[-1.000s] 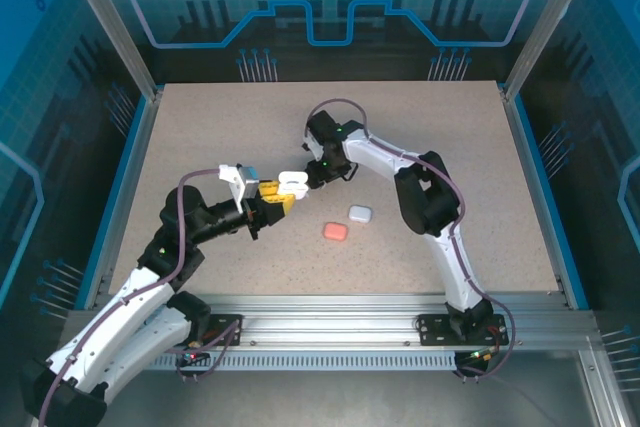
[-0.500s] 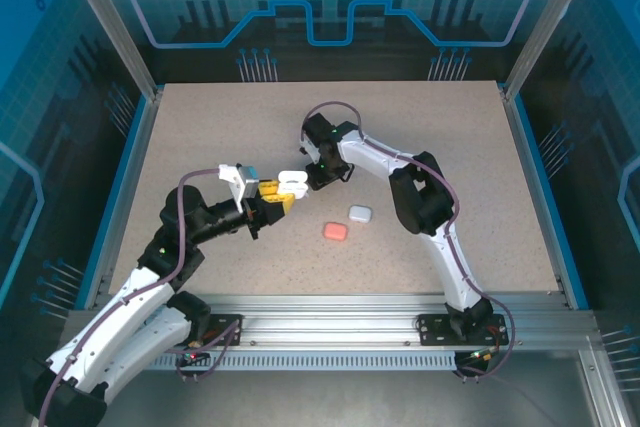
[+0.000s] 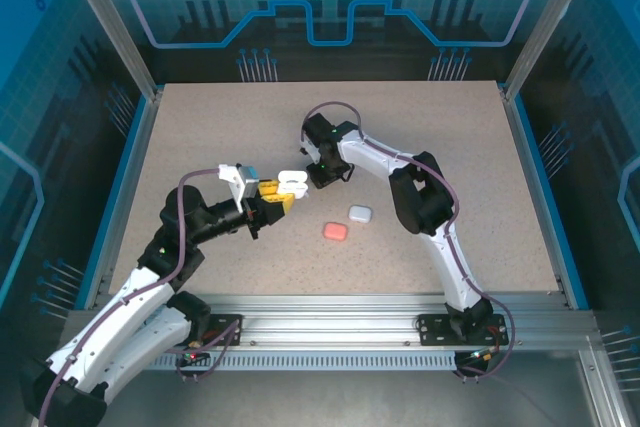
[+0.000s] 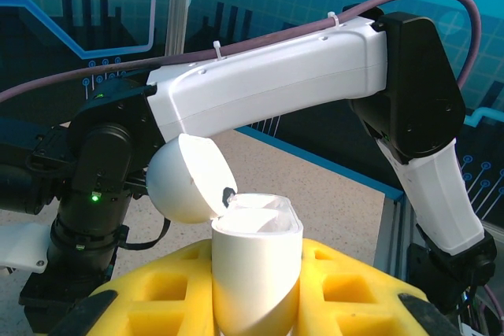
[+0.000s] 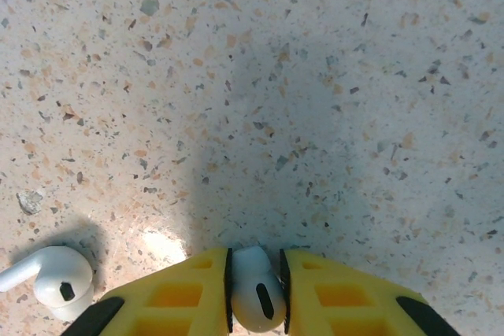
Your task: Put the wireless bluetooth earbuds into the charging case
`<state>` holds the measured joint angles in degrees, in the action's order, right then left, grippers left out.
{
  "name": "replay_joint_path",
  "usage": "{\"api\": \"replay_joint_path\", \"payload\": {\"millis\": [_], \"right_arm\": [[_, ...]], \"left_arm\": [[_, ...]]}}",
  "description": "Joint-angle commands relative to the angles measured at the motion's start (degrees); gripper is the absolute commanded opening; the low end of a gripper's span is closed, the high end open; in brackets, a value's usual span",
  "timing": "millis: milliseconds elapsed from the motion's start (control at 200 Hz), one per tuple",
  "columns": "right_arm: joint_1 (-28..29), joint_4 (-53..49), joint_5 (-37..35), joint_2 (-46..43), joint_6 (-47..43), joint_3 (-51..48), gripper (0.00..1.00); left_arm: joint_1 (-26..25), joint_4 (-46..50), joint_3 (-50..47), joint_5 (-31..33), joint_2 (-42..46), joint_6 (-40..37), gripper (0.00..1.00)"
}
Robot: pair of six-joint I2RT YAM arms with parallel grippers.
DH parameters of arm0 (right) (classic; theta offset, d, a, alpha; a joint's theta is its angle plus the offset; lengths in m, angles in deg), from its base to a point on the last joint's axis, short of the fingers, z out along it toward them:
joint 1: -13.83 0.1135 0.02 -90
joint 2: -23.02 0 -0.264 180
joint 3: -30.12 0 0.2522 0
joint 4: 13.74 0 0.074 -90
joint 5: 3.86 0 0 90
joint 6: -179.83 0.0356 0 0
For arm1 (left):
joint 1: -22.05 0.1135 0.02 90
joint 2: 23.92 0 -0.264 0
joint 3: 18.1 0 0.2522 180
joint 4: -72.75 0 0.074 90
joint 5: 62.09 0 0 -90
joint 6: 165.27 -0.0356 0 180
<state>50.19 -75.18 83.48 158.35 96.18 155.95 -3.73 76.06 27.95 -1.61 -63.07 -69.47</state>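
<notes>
Speckled beige tabletop (image 5: 331,84), grainy like terrazzo with dark and tan flecks, lies beneath both arms. Seen from the right wrist, the right gripper (image 5: 256,264) has its yellow fingers (image 5: 173,297), moulded with square recesses, pressed onto a white earbud (image 5: 256,293). The bud is a smooth glossy bulb with a small dark oval port, wedged between the two pads just above the surface. Near the lower left corner a second white earbud (image 5: 53,281) lies loose on the table, its rounded head toward the gripper and its thin stem pointing to the left edge.

The left gripper (image 4: 257,293) pinches the charging case (image 4: 253,253) between pads of the same yellow kind. The case stands upright, smooth and white with a rounded-rectangle mouth, and its domed lid (image 4: 187,180) is hinged back to the left. Whether anything sits inside cannot be told. Behind it rises the right arm (image 4: 268,84), a glossy white shell between black joints, with a purple cable running along it.

From above, the open case is just left of the right gripper, near the table's middle. Closer to the bases lie two shut, pebble-shaped cases, a salmon-pink case (image 3: 336,231) and a pale grey case (image 3: 360,213). They sit just beside each other and apart from both grippers
</notes>
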Motion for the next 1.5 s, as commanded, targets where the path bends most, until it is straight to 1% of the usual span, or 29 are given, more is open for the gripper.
{"api": "replay_joint_path", "payload": {"millis": [0, 45, 170, 280, 530, 665, 860, 960, 1056, 1161, 1276, 1496], "right_arm": [[0.8, -0.81, 1.07, -1.38, -0.71, -1.65, 0.21], [0.68, -0.37, 0.86, -1.73, -0.88, -2.17, 0.21], [0.39, 0.88, 0.3, -7.03, -2.03, -4.45, 0.21], [-0.21, 2.92, -0.14, -12.89, -3.08, -8.94, 0.2], [-0.32, 8.54, -5.77, -32.54, -6.93, -23.74, 0.2], [-0.08, 11.9, -7.05, -43.98, -9.81, -30.59, 0.2], [2.31, 19.68, -7.29, -59.39, -16.38, -38.61, 0.2], [3.53, 23.5, -4.56, -65.19, -20.28, -41.09, 0.2], [4.92, 25.64, -1.66, -68.5, -24.57, -41.88, 0.2], [6.89, 25.81, -0.02, -69.84, -29.0, -40.92, 0.2], [9.3, 24.48, -0.56, -70.02, -33.77, -39.54, 0.2], [12.51, 23.83, -0.32, -70.38, -38.61, -39.21, 0.2]], "left_arm": [[-0.41, 0.44, -0.74, 0.8, 0.45, -1.09, 0.0], [-0.41, 0.44, -0.65, 0.78, 0.4, -1.1, 0.0], [-0.43, 0.47, -0.65, 0.92, 0.4, -0.96, 0.0], [-0.41, -0.46, -1.08, 0.99, 0.23, 0.02, 0.0], [-0.49, -4.73, -1.81, -0.3, -2.08, 2.78, 0.0], [-0.47, -7.1, -1.59, -1.35, -4.09, 3.31, 0.0], [-0.5, -10.12, -0.09, -3.5, -7.86, 3.61, 0.0], [-0.5, -11.98, 0.54, -4.72, -9.66, 3.86, 0.0], [-0.5, -13.23, 1.49, -6.67, -11.32, 4.37, 0.0], [-0.43, -14.21, 2.24, -8.94, -12.67, 4.83, 0.0], [-0.48, -14.5, 2.55, -10.09, -13.14, 4.92, 0.0], [-0.5, -16.76, 2.29, -10.89, -13.74, 6.04, 0.0]]}}
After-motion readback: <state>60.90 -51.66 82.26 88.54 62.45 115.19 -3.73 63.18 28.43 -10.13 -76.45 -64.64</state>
